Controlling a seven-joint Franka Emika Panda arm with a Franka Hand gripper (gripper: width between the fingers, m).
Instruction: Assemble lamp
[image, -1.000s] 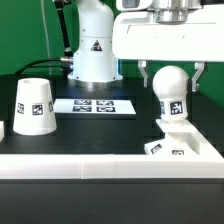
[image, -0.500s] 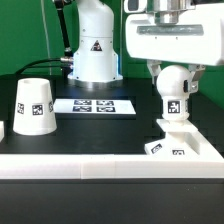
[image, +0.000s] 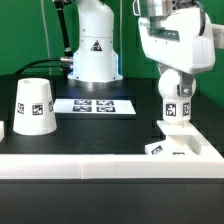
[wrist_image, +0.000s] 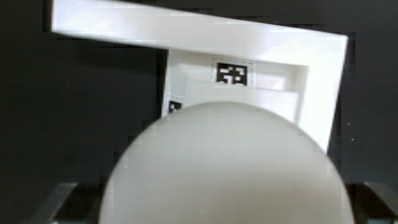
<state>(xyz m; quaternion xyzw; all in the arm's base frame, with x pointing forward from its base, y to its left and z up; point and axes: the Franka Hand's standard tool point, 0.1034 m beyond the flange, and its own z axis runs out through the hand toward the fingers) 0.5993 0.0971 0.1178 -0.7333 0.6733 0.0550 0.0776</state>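
Arm (image: 93, 35) is built from glossy white rounded castings, marked on the front with a black triangle label (image: 92, 47). A black cable (image: 58, 25) is routed alongside it, and a grey fitting (image: 69, 62) is mounted low on its side. Wrist housing (image: 178, 42) is moulded white and boxy under a grey flange (image: 165, 8); fingers (wrist_image: 64, 204) are finished dark grey.

The marker board (image: 93, 105) lies flat on the black table (image: 100, 136), with a white border wall (image: 70, 163) well in front of it.
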